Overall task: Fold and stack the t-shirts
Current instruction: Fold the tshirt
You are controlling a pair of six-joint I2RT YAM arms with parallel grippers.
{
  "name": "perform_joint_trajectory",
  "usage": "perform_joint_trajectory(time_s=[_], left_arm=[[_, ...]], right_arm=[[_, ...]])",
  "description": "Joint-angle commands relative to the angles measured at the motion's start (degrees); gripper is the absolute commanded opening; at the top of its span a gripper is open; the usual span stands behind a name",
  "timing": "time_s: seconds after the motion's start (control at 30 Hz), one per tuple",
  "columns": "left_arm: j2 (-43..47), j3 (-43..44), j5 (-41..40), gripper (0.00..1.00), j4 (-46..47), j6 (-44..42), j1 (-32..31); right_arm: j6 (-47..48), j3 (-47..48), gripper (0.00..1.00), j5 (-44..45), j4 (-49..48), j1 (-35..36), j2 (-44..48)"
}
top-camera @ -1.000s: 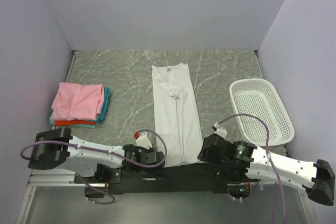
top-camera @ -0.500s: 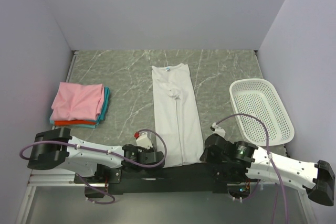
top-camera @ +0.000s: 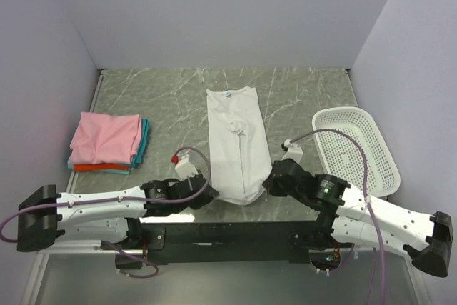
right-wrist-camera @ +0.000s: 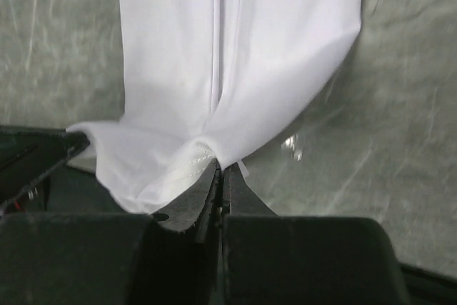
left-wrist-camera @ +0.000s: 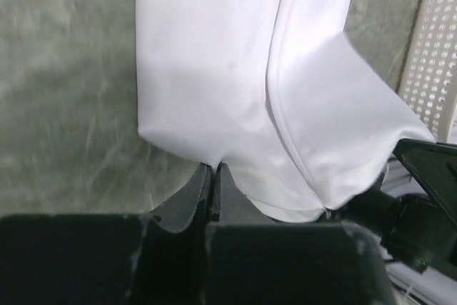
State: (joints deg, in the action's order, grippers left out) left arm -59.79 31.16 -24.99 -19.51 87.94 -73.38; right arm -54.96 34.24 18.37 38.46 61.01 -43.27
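As the white shirt [top-camera: 238, 133] lies in a long strip up the middle of the overhead frame, collar at the top, my left gripper [left-wrist-camera: 215, 171] is clamped shut on its lower left corner and my right gripper [right-wrist-camera: 221, 169] is pinched tight on its lower right corner. Between the two grips the hem sags in a curve, narrower than the cloth above it. At the left of the frame a stack of folded shirts [top-camera: 107, 142], pink on top over teal and orange-red, sits on the grey table [top-camera: 171, 98]. At the right sits a white basket [top-camera: 355, 149], apart from the shirt.
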Motion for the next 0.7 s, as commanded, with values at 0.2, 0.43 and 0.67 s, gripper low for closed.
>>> perform_joint_trajectory(time_s=[0.2, 0.43, 0.67], left_arm=[[-3.04, 6.36, 8.81, 0.01, 6.32, -19.9, 16.51], [-12.26, 14.79, 16.02, 0.01, 8.43, -29.13, 26.09], [-20.62, 21.92, 21.39, 0.01, 8.26, -34.59, 34.27]], right_arm=[[12.5, 7.07, 0.0, -1.58, -12.96, -14.33, -7.44], [17.16, 11.54, 0.0, -5.8, -16.57, -20.4, -13.24], [19.1, 16.03, 0.0, -7.56, -17.45, -25.15, -20.18]])
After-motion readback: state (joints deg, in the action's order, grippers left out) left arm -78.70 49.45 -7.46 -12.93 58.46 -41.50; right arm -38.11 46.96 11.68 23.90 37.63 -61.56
